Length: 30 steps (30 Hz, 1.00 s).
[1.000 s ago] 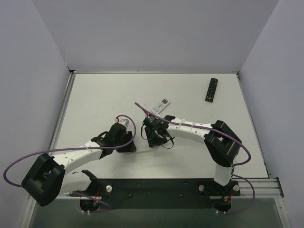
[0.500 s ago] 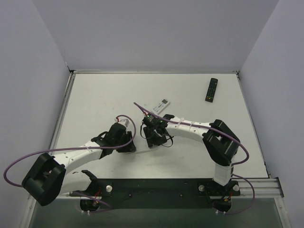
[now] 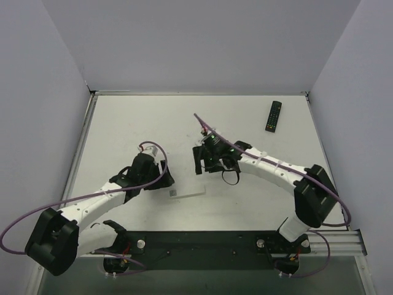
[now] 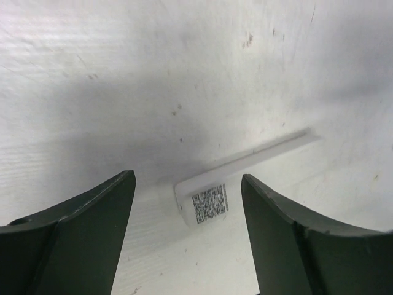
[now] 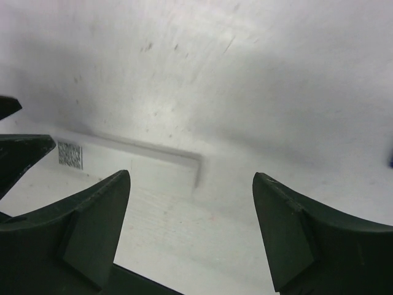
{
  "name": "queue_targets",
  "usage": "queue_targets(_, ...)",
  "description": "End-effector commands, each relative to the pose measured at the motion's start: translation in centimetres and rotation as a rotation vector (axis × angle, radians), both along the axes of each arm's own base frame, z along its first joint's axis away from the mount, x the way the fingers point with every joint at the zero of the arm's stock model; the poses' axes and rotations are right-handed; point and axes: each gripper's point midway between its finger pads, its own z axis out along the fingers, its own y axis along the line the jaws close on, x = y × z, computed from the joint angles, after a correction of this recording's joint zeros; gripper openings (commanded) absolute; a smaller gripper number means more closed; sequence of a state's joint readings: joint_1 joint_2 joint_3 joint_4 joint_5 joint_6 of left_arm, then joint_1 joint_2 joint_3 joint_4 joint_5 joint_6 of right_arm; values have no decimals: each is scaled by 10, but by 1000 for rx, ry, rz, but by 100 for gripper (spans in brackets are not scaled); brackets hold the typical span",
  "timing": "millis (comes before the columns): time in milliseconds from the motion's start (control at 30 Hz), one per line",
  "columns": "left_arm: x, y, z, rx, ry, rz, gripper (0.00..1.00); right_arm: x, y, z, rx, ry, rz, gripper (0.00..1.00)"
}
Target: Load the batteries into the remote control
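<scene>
The remote control, a slim white bar, lies flat on the table with a small code patch at its left end. The left wrist view has the remote control just beyond my left gripper, which is open and holds nothing. My left gripper sits just left of the remote's patch end. My right gripper hangs above and behind the remote's right end. In the right wrist view it is open and empty, the remote control ahead of it. The batteries are out of view.
A black remote lies at the far right of the table. Grey walls close in the table on the left, back and right. The arm bases stand on a black rail at the near edge.
Both grippers have opened and drawn apart, the left going left, the right going right and back. The remote control, hidden between them before, now lies free on the table.
</scene>
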<state>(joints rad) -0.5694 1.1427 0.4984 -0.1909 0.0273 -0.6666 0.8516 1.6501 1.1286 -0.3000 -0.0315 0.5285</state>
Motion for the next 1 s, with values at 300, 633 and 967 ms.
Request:
queue_targets(300,52,123,201,53,-531,543,97,66,-223,135,59,-398,-608,100)
queue_targets(633,-23,202,338,-56,-1039,808,97,27,-313,206,-23,-695,-860,100)
queue_targets(967,-57,219,388,29,-1245,762,97,25,-315,221,7,-764,-874,100)
